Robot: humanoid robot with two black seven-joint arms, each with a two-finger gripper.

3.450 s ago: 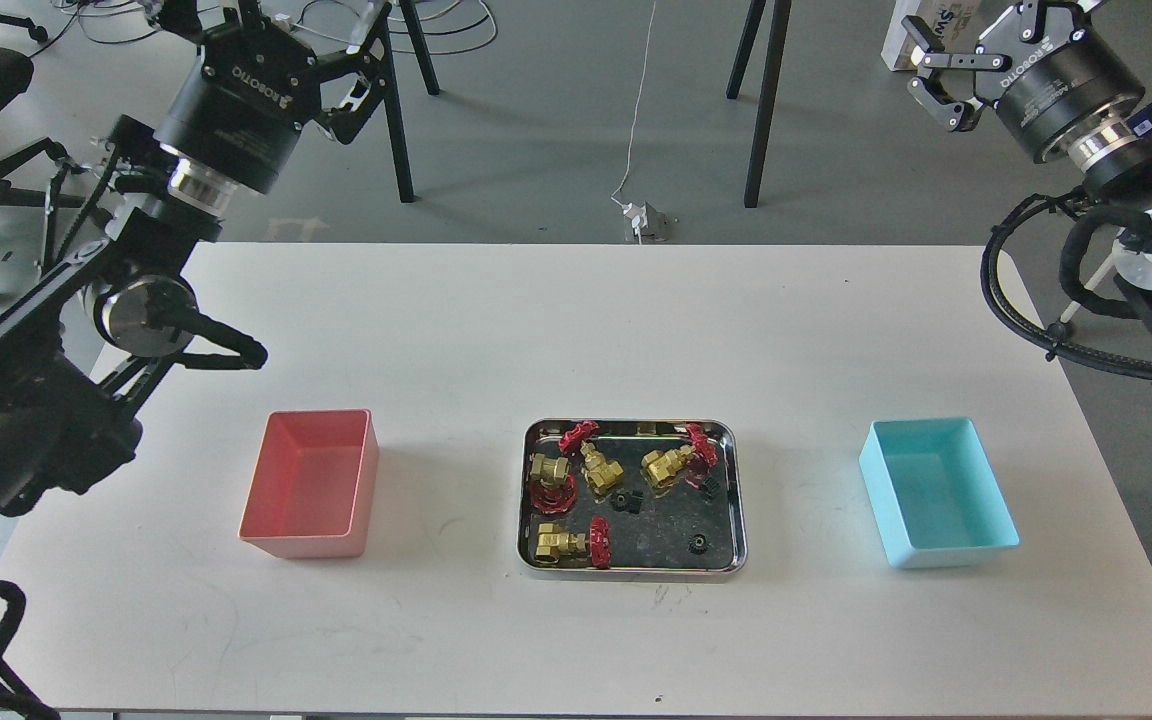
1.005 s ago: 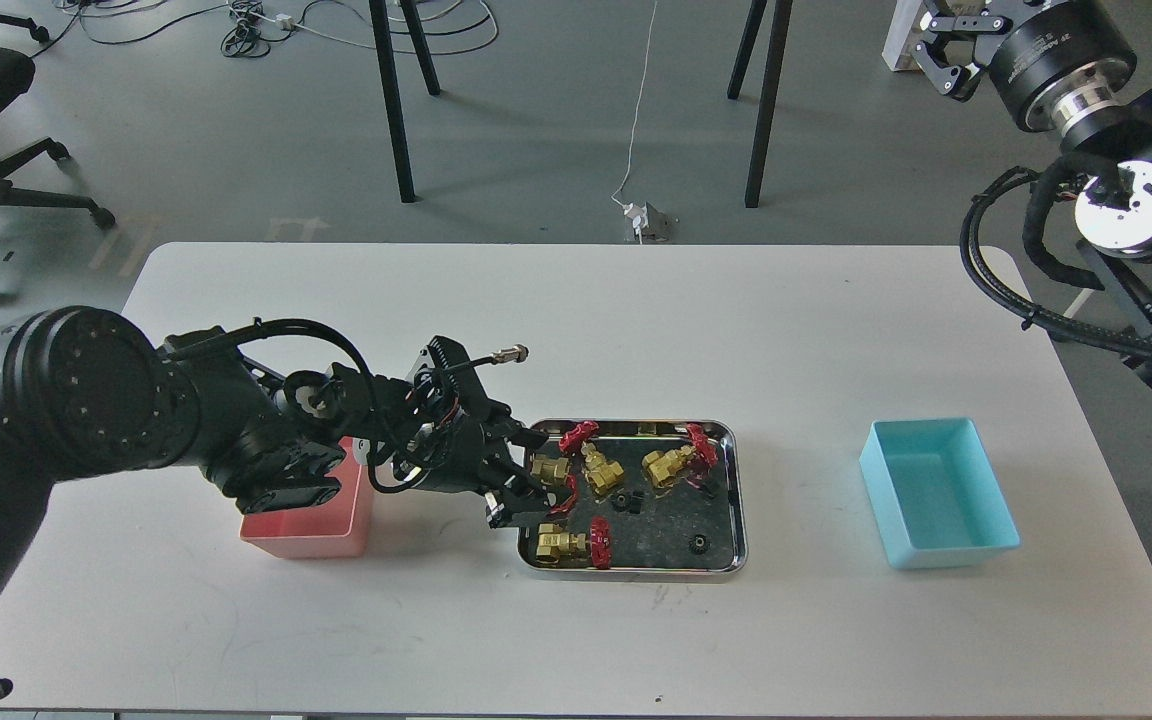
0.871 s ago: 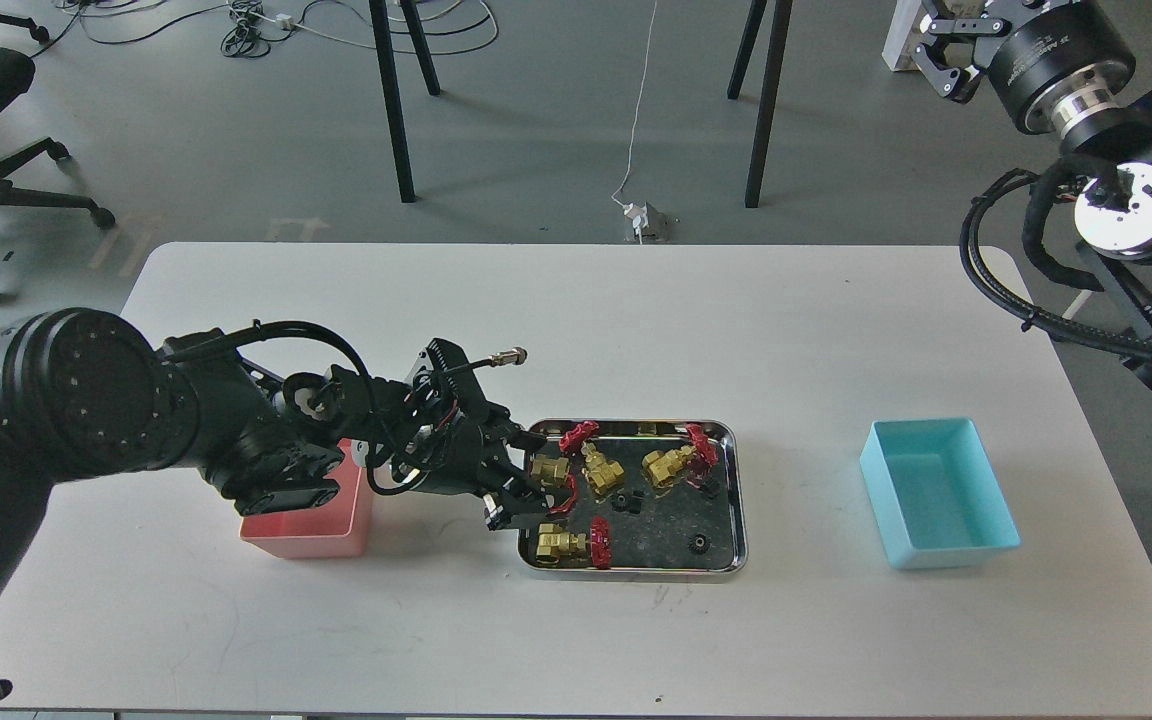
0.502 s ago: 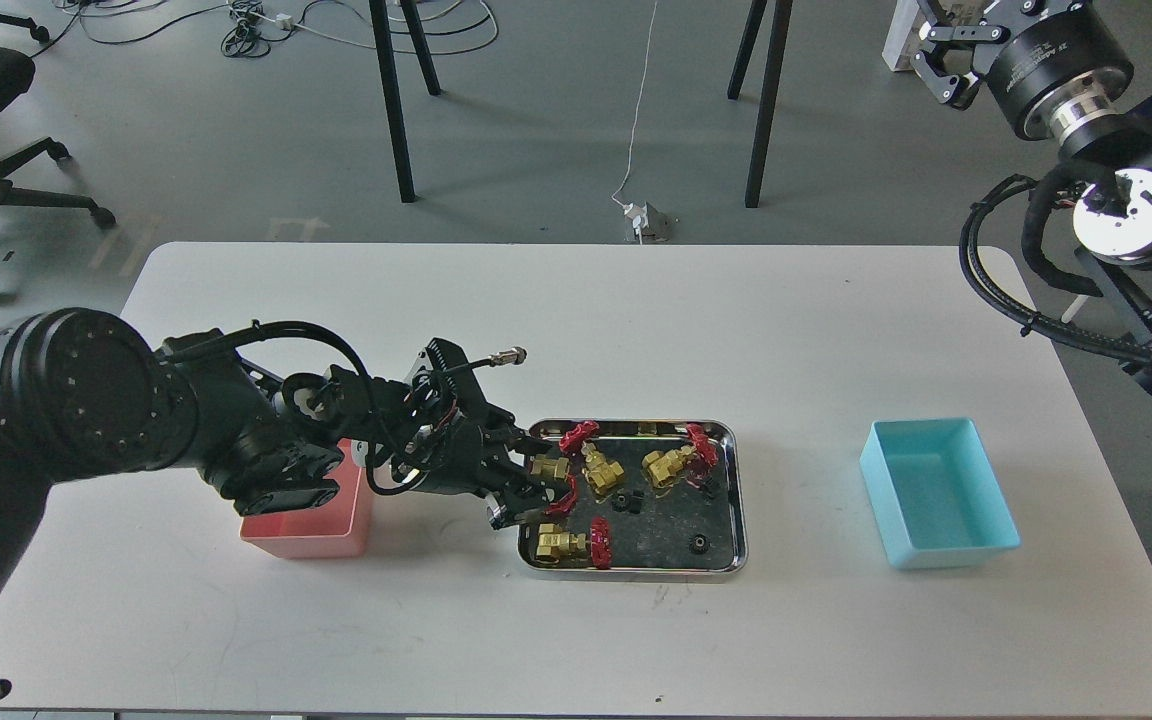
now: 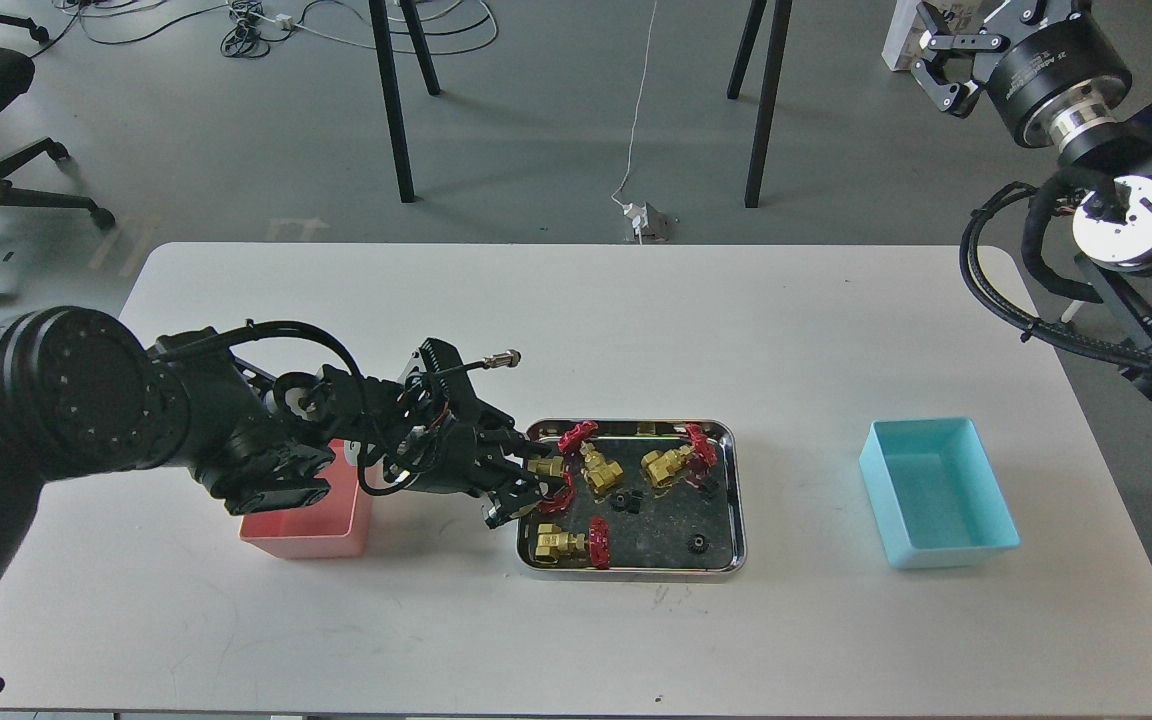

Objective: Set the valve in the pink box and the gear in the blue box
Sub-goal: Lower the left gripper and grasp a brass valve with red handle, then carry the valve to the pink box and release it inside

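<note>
Several brass valves with red handwheels lie in a steel tray (image 5: 739,500). My left gripper (image 5: 528,487) reaches over the tray's left edge and is shut on the leftmost valve (image 5: 548,468), which stays low in the tray. Other valves lie at the middle (image 5: 598,468), the right (image 5: 671,465) and the front (image 5: 564,543). Tiny black gears (image 5: 621,500) (image 5: 696,543) lie among them. The pink box (image 5: 301,528) is left of the tray, partly hidden by my left arm. The blue box (image 5: 941,495) is at the right. My right gripper (image 5: 939,65) is open, high at the upper right.
The white table (image 5: 576,330) holds the tray and both boxes. Chair and table legs (image 5: 391,100) and cables stand on the floor behind. My right arm's cables (image 5: 996,290) hang past the table's right edge.
My left arm came down from the upper left to the tray. In the last second its fingers closed on the leftmost valve and the arm shifted slightly left. The right gripper drifted a little.
</note>
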